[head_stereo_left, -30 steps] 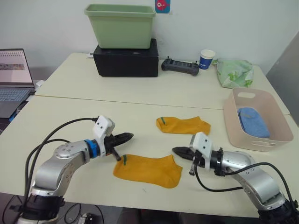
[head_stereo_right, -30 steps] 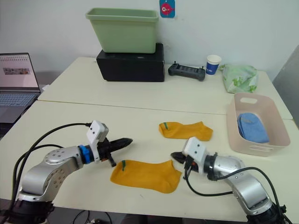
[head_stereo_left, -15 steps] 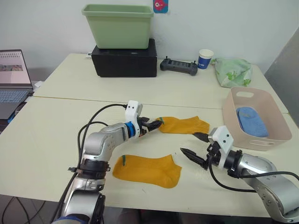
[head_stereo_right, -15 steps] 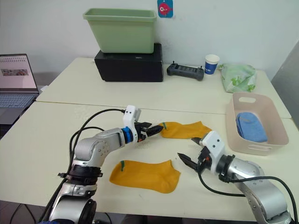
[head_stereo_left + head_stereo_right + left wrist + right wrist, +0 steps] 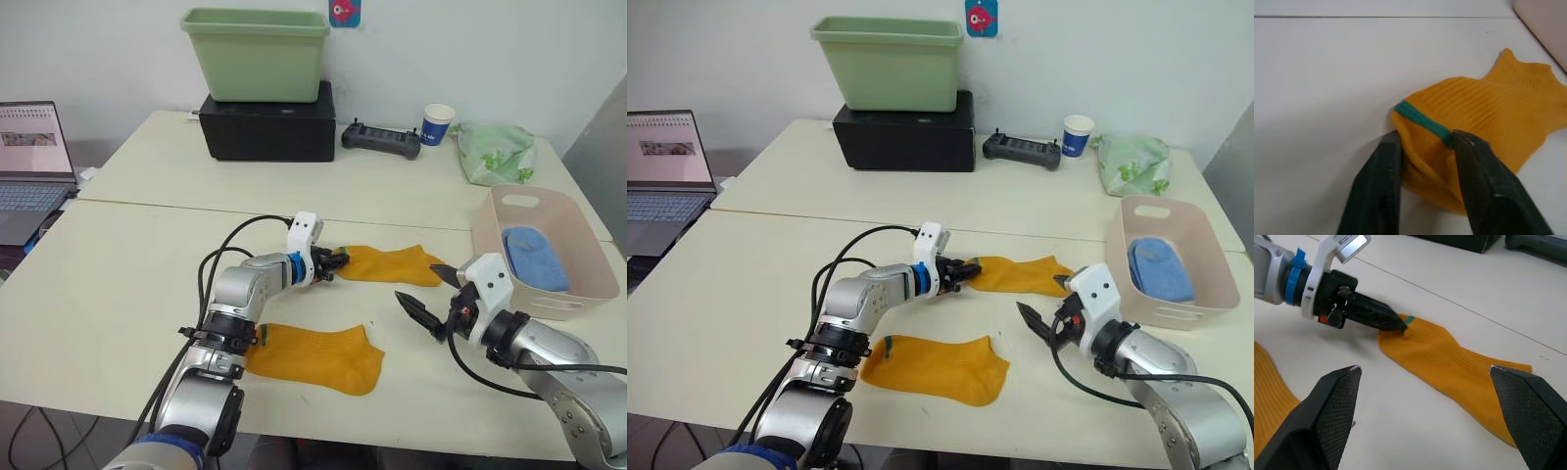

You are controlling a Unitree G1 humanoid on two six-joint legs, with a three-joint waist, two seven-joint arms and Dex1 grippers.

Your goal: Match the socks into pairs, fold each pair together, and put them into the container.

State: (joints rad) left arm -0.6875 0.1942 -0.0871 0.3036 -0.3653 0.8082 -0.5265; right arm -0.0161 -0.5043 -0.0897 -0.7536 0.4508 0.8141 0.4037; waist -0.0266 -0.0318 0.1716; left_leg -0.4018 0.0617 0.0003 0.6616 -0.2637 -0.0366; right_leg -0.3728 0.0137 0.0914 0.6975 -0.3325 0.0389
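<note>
The left arm reaches from the lower left of the head view toward the centre, its forearm almost level. The left gripper [image 5: 338,262] has its two black fingers [image 5: 1378,191] closing on cloth. The right arm enters from the lower right, and the right gripper [image 5: 424,292] has its fingers spread wide apart.

Two mustard-yellow socks lie flat on the cream table [image 5: 127,284], both left of the pink container [image 5: 588,294]. The far yellow sock [image 5: 392,264] stretches sideways, toe pointing toward the container, its green-banded cuff between the closing left fingers at the end away from it. The near yellow sock [image 5: 318,355] lies closer to the table's front edge. Inside the container rests a light blue sock [image 5: 535,258], folded.
</note>
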